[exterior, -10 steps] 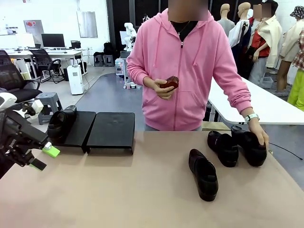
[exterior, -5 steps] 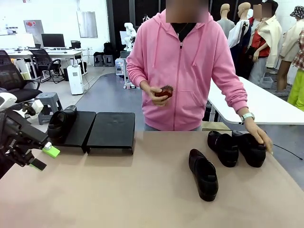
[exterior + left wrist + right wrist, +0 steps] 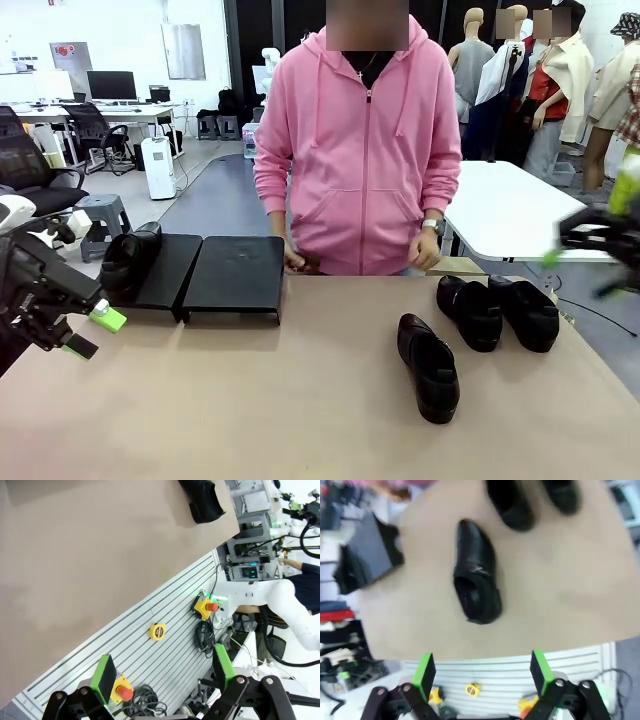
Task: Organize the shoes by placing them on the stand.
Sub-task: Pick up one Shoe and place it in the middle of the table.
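Tan worktop (image 3: 250,400) spreads before me. My left end effector (image 3: 93,333) hovers at its left edge, fingers spread and empty. My right end effector (image 3: 482,672), equally spread, moves in toward the near shoe (image 3: 428,365), which lies right of centre. Two more shoes (image 3: 468,312) (image 3: 527,312) sit side by side just beyond. Far left, the stand (image 3: 235,270) carries a fourth shoe (image 3: 130,255). A person (image 3: 360,150) stands behind.

Bright even light; right wrist view blurred
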`<state>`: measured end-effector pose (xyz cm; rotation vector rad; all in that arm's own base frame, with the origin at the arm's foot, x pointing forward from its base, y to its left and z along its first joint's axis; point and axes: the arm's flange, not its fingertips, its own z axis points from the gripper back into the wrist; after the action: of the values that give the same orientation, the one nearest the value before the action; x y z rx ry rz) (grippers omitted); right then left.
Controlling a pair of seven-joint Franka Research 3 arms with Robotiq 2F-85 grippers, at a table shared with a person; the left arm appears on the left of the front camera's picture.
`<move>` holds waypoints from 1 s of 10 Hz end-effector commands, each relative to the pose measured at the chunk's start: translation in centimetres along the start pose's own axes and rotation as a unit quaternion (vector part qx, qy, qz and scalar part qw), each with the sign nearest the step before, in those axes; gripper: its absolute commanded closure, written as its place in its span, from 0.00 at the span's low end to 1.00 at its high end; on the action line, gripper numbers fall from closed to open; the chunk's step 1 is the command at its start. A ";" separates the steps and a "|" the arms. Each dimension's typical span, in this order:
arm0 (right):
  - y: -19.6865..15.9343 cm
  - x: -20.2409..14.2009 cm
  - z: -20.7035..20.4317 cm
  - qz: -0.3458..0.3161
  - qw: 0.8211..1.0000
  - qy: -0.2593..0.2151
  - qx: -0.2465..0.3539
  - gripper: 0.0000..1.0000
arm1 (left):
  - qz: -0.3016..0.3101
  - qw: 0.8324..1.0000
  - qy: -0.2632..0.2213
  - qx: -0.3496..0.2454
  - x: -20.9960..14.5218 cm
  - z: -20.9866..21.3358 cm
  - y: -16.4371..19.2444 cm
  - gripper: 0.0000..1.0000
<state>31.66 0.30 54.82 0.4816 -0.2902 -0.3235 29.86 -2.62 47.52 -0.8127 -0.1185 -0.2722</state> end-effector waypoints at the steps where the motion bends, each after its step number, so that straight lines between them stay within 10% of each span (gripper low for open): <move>1: 8.0 3.5 -5.3 0.040 0.998 0.016 -0.049 0.00 | -0.002 1.000 0.006 0.000 0.0 0.5 0.2 0.00; 4: 16.7 3.3 -17.5 0.100 0.986 0.030 -0.130 0.00 | -0.002 1.000 0.006 0.000 0.0 0.5 0.2 0.00; 10: 14.7 2.3 -28.3 0.111 0.958 0.159 -0.212 0.00 | -0.002 1.000 0.006 0.000 0.0 0.5 0.2 0.00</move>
<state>46.35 22.21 37.44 0.0735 0.0012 -0.0866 29.93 -2.60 47.54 -0.8127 -0.1175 -0.2716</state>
